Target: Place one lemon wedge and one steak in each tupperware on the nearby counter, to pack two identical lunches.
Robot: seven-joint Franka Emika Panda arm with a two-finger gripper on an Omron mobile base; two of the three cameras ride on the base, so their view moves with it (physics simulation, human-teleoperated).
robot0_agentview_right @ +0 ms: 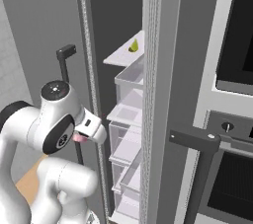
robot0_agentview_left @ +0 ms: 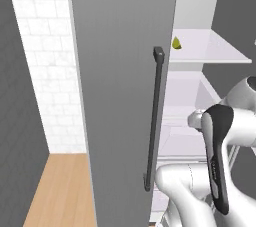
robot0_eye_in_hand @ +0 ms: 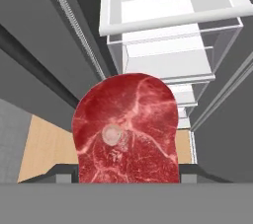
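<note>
The tall grey fridge stands open, and one small yellow-green lemon wedge sits alone on its top white shelf. Below that shelf, the clear fridge drawers look bare. In front of the fridge, the gripper is clamped on a flat red raw steak with white streaks.

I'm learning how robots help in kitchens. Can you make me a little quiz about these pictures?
1. True or false: the pincer holds a steak.
2. What lies on the upper fridge shelf? A) lemon wedge B) egg C) cup
3. Fill in: the fridge door stands ____.

Key: 1 true; 2 A; 3 open
</note>
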